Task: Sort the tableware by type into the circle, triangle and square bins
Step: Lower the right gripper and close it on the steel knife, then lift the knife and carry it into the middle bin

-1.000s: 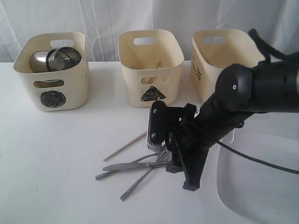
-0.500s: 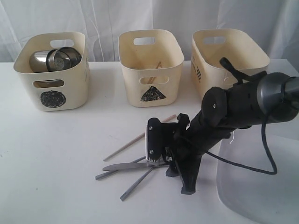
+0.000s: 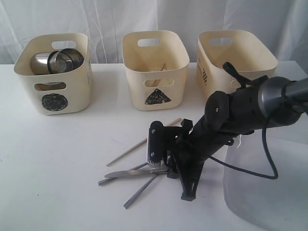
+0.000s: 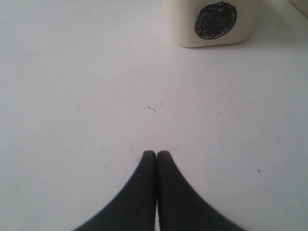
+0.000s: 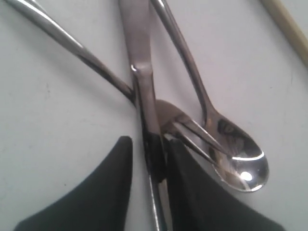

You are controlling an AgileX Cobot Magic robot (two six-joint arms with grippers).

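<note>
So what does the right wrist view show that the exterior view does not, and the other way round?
Only the right wrist view: the knife handle lies between the fingers of the right hand, with a narrow gap on one side, beside a spoon bowl.

Only the exterior view: the circle bin holding steel bowls, the triangle bin, the square bin and the plate.

Both: the cutlery pile and a chopstick on the table.

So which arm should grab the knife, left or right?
Right. The right gripper straddles the knife, a finger on each side. The left gripper is shut, over bare table near the circle bin, away from the cutlery.
</note>
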